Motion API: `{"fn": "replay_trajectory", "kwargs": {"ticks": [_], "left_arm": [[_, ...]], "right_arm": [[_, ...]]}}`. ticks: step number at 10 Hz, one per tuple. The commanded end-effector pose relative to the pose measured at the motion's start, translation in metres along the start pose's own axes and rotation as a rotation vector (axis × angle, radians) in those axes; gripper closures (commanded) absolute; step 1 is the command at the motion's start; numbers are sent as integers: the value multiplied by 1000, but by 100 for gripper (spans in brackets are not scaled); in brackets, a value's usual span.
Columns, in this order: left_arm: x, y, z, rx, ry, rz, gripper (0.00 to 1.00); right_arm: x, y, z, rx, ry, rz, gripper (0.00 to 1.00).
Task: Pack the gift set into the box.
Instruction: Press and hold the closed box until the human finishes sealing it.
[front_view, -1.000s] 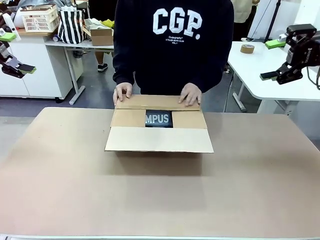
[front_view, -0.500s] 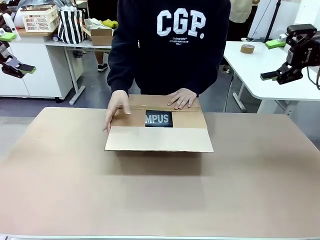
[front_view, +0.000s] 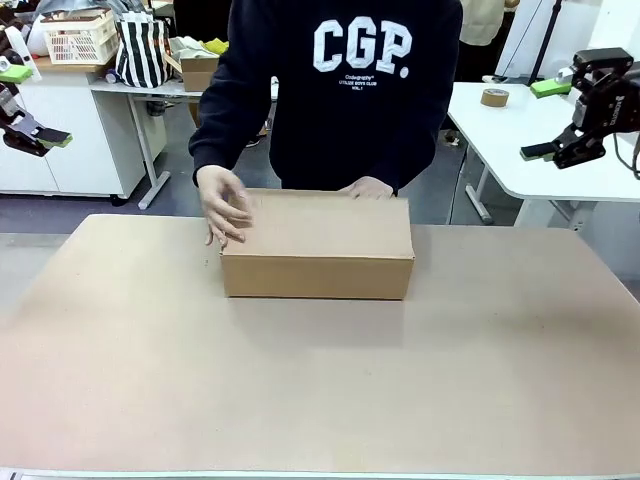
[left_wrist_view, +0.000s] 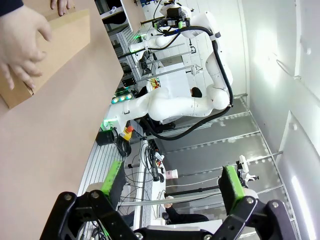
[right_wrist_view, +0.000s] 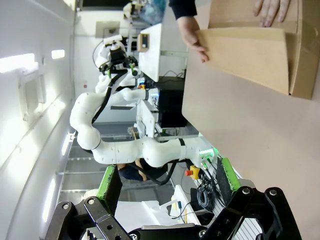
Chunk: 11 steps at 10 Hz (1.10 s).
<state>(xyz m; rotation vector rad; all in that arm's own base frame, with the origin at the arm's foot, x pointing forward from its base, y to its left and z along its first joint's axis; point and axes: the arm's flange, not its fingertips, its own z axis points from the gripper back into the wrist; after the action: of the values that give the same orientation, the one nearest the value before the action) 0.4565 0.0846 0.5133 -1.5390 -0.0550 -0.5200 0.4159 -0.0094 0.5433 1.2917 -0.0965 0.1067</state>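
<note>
The box (front_view: 317, 245) sits at the table's middle with its top flaps folded flat. The gift set is hidden inside it. A person in a dark sweatshirt stands behind it, one hand (front_view: 224, 213) at the box's left end and the other hand (front_view: 368, 187) on its far edge. My left gripper (front_view: 40, 135) hangs open off the table's far left, well away from the box (left_wrist_view: 55, 45); its wrist view shows the gripper (left_wrist_view: 172, 182) holding nothing. My right gripper (front_view: 560, 148) hovers open at the far right; its wrist view shows the gripper (right_wrist_view: 167, 180) with the box (right_wrist_view: 250, 55) far off.
The brown table (front_view: 320, 380) has wide free room in front of and beside the box. Behind stand white tables with a tape roll (front_view: 494, 97), a basket (front_view: 78, 37), a striped bag (front_view: 142, 50) and a small brown carton (front_view: 200, 72).
The near flap has been folded shut, covering the dark gift set. The person's hand moved out to the box's left end. Both arms stayed still.
</note>
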Motion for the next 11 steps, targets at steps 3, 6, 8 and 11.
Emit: {"fn": "replay_trajectory", "kwargs": {"ticks": [3,6,8,11], "left_arm": [[-4,-7,7,-5,2,-1,0],[-4,-7,7,-5,2,-1,0],[-4,-7,7,-5,2,-1,0],[-4,-7,7,-5,2,-1,0]], "right_arm": [[1,3,1,19,-2,7,0],[1,3,1,19,-2,7,0],[1,3,1,19,-2,7,0],[1,3,1,19,-2,7,0]]}}
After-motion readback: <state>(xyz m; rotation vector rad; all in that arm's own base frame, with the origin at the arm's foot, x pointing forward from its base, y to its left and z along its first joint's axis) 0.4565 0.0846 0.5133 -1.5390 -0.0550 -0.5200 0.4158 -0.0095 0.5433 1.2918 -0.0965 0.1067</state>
